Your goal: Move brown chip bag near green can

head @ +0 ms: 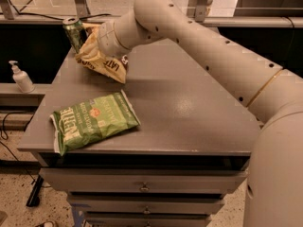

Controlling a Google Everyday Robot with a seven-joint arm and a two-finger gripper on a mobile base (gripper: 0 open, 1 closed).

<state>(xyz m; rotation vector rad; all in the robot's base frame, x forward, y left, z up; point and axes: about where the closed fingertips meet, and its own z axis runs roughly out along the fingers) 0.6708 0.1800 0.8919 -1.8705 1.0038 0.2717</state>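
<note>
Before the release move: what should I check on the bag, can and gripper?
1. Brown chip bag next to green can: ok.
2. Can upright: ok.
3. Gripper at the bag's top, beside the can: ok.
4. Bag resting on table: cannot tell.
5. Bag touching can: cannot tell.
6. Can's margin from the edge: not ok, it stands at the far-left corner.

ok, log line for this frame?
claw: far-left corner of table, at brown chip bag | bag: tilted, right beside green can | green chip bag: flat, front-left
</note>
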